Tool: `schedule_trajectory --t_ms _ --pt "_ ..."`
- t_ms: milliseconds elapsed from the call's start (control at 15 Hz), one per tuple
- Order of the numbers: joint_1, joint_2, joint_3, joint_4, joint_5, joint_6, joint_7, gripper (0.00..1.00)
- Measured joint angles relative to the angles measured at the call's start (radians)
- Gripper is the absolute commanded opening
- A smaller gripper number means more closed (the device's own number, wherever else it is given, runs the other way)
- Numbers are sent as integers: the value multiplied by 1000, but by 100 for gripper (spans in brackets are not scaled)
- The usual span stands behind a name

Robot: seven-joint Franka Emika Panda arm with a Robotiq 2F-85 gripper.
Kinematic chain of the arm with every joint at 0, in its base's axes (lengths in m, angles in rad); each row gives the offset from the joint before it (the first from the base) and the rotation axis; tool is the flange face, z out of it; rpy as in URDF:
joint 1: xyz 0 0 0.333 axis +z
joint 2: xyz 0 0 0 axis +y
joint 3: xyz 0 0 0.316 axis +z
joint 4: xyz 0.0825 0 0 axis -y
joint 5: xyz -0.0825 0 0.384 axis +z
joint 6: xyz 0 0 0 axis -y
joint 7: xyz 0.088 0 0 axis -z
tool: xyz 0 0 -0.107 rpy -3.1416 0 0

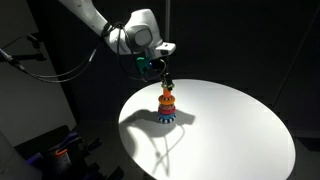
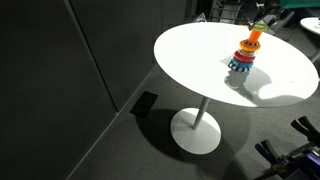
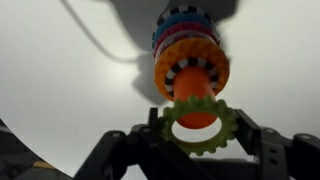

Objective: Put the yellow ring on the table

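The yellow ring (image 3: 201, 147), a small yellow-green ring with a toothed edge, sits between my gripper's fingers (image 3: 200, 128). The gripper is shut on it. The ring is just above the tip of the orange post (image 3: 196, 100) of the stacking toy. Below it on the post are the orange ring (image 3: 190, 68), then red and blue rings. In both exterior views the toy (image 1: 168, 105) (image 2: 243, 60) stands on the round white table (image 1: 230, 135) (image 2: 190, 50), with the gripper (image 1: 165, 80) (image 2: 257, 28) right above its top. The ring itself is visible there.
The table stands on a white pedestal foot (image 2: 195, 130) on a grey floor. A dark flat object (image 2: 145, 102) lies on the floor beside it. Dark equipment and cables (image 1: 55, 150) sit low by the table edge. The surroundings are dark.
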Motion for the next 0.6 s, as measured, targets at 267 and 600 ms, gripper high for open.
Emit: schedule_trajectory --t_ms 267,600 --pt "-10 -73 34 -15 1 -61 -15 49" --pt "-32 -148 81 -77 13 -87 -55 49"
